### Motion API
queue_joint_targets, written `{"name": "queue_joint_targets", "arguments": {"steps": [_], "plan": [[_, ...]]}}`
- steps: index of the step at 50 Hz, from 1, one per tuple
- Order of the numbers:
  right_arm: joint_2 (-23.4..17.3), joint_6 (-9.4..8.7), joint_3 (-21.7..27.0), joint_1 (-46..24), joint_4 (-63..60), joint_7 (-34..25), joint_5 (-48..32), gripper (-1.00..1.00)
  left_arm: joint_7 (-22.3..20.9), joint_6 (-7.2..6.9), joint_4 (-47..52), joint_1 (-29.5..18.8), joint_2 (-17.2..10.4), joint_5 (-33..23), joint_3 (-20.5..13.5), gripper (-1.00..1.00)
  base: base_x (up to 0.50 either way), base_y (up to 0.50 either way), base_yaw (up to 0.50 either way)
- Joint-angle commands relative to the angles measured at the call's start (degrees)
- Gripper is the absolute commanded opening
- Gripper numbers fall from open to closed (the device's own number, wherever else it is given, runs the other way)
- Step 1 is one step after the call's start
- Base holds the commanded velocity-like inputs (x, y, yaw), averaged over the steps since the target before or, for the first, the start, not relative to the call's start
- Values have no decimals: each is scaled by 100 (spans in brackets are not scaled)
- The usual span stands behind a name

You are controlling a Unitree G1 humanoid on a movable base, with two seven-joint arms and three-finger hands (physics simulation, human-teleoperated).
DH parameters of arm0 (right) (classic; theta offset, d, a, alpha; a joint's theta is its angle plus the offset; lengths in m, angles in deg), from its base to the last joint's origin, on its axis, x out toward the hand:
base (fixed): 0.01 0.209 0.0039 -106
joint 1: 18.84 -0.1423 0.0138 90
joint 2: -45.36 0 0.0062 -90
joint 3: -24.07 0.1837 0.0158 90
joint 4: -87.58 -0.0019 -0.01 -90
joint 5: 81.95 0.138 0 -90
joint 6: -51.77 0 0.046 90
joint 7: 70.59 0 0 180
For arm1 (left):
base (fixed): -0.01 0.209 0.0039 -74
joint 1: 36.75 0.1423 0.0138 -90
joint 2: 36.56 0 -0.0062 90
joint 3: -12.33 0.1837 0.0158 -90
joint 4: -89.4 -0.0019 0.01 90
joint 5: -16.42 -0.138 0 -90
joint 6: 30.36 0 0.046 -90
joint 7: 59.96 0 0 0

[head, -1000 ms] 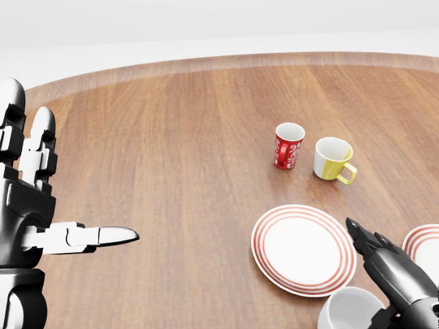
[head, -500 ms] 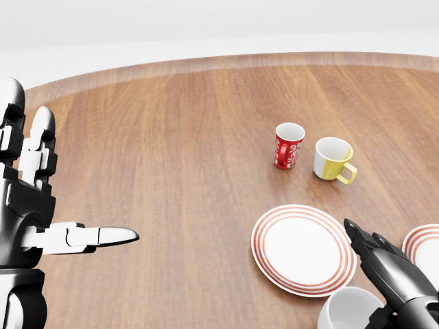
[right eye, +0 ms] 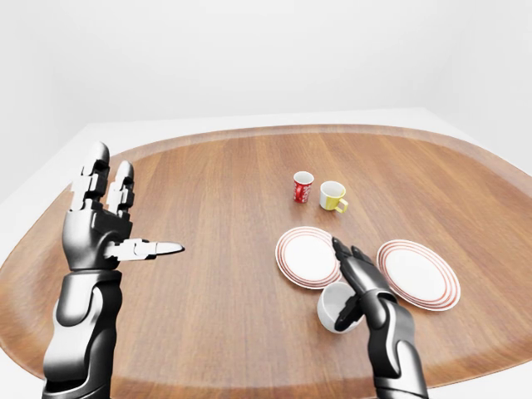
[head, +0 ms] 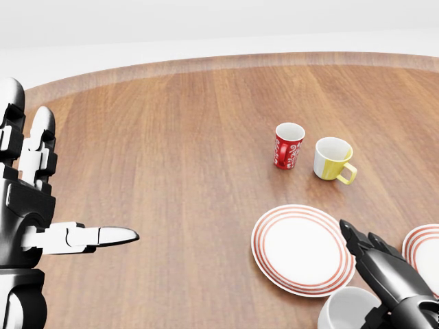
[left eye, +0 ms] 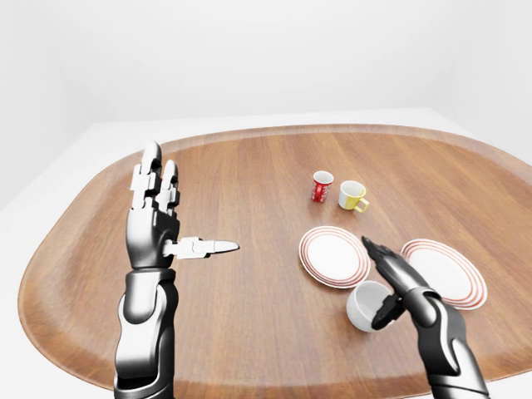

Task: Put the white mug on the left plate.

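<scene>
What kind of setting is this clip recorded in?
Probably a bare simulated tabletop scene, not a real room: a large rounded wooden table in blank white surroundings, set only with two red-ringed white plates, a red patterned mug, a yellow-and-white mug and a plain white mug.

Bare worktop spreads between the hands; the left plate is unoccupied (red mug and yellow mug stand well above it).

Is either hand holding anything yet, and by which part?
Left hand holds nothing. Right hand is at the white mug, thumb at its rim, fingers extended; a closed hold cannot be confirmed.
</scene>
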Motion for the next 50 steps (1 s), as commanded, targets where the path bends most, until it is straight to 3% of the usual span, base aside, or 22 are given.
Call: {"name": "queue_joint_targets", "arguments": {"steps": [1,28,47,48,49,50], "plan": [[13,44,-65,4,56,54,-49,100,0,0,-1,0,1,0,0,97,0,0,0],[-41,224,-197,-51,482,359,-295,100,7,0,-11,3,5,-4,11,97,0,0,0],[-1,445,-525,-99,802,595,-529,100,2,0,-49,24,16,-22,30,96,0,0,0],[9,503,-547,-58,763,529,-497,53,2,0,-45,25,17,-20,29,97,0,0,0],[24,505,-538,-40,698,514,-492,-100,4,0,-46,21,15,-17,23,97,0,0,0],[18,550,-539,-12,671,488,-488,-100,4,0,-53,19,14,-18,21,97,0,0,0]]}}
